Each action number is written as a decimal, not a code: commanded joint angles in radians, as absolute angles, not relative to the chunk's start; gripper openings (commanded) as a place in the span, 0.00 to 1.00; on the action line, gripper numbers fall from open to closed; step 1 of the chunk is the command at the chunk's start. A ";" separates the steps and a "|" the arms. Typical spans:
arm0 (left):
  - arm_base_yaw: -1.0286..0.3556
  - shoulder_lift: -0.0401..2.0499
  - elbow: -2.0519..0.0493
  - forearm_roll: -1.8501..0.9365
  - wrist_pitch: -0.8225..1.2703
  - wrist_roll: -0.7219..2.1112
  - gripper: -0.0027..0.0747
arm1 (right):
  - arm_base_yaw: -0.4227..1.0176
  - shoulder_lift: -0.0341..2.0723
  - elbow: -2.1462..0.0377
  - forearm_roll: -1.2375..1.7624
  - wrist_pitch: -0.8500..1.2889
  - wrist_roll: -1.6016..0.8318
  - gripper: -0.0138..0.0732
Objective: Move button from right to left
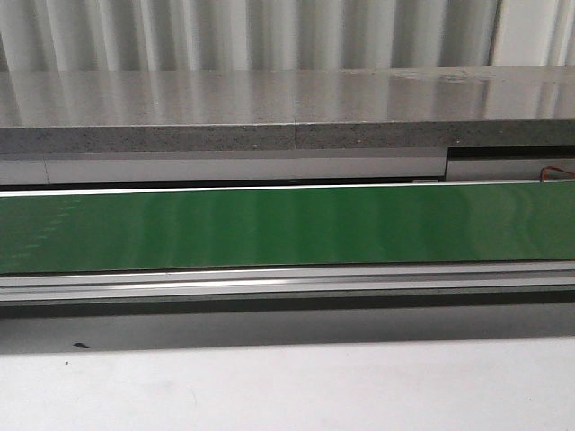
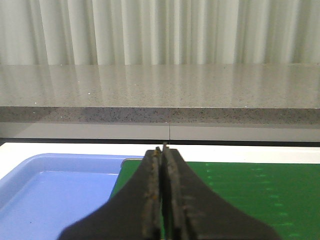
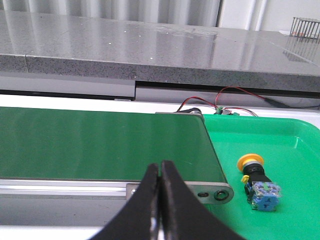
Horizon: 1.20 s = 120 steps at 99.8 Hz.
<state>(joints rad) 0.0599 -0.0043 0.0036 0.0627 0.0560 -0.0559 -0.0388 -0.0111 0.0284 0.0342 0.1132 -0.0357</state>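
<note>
Scene: a green belt (image 1: 287, 224) runs across the front view beneath a grey stone counter (image 1: 287, 103), with bare table (image 1: 287, 386) in the foreground; neither arm shows there.
Button: the button (image 3: 257, 181) lies on its side in a green tray (image 3: 295, 145) just beyond the belt's end roller, yellow head toward 11 o'clock, blue-grey block toward 5 o'clock in the right wrist view.
Right gripper: the right gripper (image 3: 161, 167) hangs over the belt's near rail with its fingers pressed together and nothing between them; the button sits well off at its 3 o'clock.
Left gripper: the left gripper (image 2: 161, 151) has its fingers closed and empty, poised where a blue tray (image 2: 45, 185) meets the belt.
Wiring: red and black leads (image 3: 235, 95) trail behind the roller, clear of the button.
Step in hand: judged the very start, with the pick not yet begun.
Next move: the right arm would likely need to swing toward 3 o'clock, spread its fingers and come down across the black collar or block.
Risk: the round head may roll or slip if pinched.
</note>
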 commanded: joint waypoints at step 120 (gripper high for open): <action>0.061 -0.035 0.043 0.058 -0.022 -0.064 0.01 | -0.045 0.052 -0.265 0.021 0.284 -0.038 0.08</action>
<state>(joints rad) 0.0599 -0.0043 0.0036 0.0627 0.0560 -0.0559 -0.0388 -0.0004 -0.1634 0.0342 0.3047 -0.0357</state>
